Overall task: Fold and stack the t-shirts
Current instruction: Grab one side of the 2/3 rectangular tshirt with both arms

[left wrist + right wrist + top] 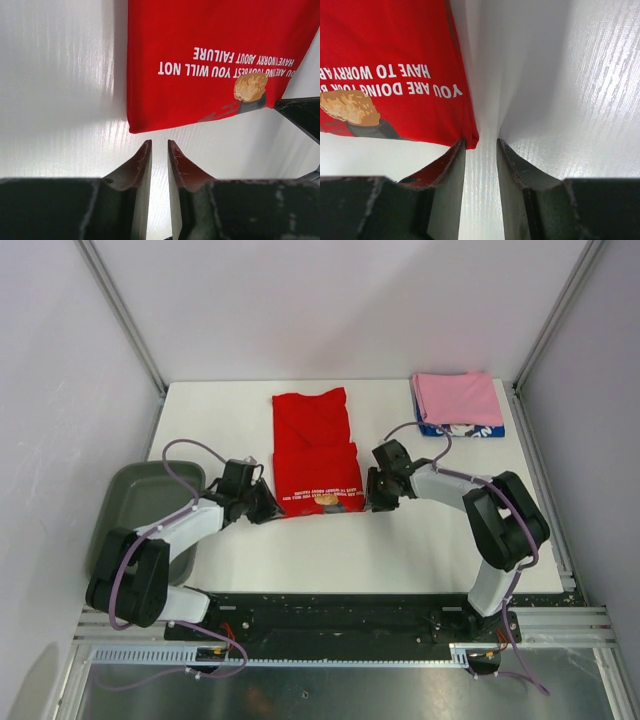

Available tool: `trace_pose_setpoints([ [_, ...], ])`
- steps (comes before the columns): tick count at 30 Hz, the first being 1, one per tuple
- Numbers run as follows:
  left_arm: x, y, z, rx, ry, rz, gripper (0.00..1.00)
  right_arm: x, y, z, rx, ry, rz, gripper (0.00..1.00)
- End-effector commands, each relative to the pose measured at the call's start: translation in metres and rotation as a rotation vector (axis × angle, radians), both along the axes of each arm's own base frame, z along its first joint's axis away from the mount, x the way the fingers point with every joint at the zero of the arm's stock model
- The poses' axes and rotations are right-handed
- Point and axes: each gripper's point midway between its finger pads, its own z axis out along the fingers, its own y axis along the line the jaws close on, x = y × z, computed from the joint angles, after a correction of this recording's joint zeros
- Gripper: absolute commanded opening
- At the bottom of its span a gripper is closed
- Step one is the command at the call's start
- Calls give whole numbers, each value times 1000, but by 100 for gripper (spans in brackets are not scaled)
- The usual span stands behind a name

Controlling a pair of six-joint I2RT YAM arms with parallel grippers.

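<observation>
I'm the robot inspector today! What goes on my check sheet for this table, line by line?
Surface: white table, faint streaky grain.
Job's things: red shirt partly folded mid-table, print up; pink shirt folded on top of the blue shirt at the far right corner.
Clutter: grey-green tray at the table's left edge.
Grippers: left gripper nearly shut, empty, just short of the red shirt's near left corner; right gripper slightly open, one finger touching the near right corner.
Cables: purple-grey cables loop along both arms.
Surroundings: white walls, metal frame posts; nothing else seen.
</observation>
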Motion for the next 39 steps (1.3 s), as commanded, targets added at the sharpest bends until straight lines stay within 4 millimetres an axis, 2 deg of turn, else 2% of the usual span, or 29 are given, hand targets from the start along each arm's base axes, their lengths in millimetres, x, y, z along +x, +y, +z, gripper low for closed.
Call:
trace_pose_setpoints([
  [1, 5, 1, 0, 2, -31, 15, 23, 3, 3, 9, 28, -38, -23, 36],
  [10, 3, 7, -18, 35, -10, 32, 28, 4, 13, 10, 75, -41, -33, 36],
  [15, 7, 7, -27, 46, -2, 39, 32, 3, 15, 4, 76, -27, -32, 36],
  [23, 14, 4, -26, 39, -19, 33, 34, 0, 16, -4, 64, -11, -26, 34],
  [28, 15, 6, -29, 55, -19, 30, 33, -1, 18, -7, 67, -4, -21, 30],
  [32, 13, 7, -34, 65, -4, 29, 29, -2, 20, -10, 67, 2, -19, 24],
  [34, 14, 7, -35, 67, -2, 28, 22, -2, 21, -10, 67, 2, -18, 19],
  [37, 14, 7, -34, 66, -6, 22, 6, -3, 21, -9, 68, 3, -18, 7],
  [39, 13, 5, -32, 57, -11, 13, 2, -3, 20, -8, 66, 3, -18, 2],
])
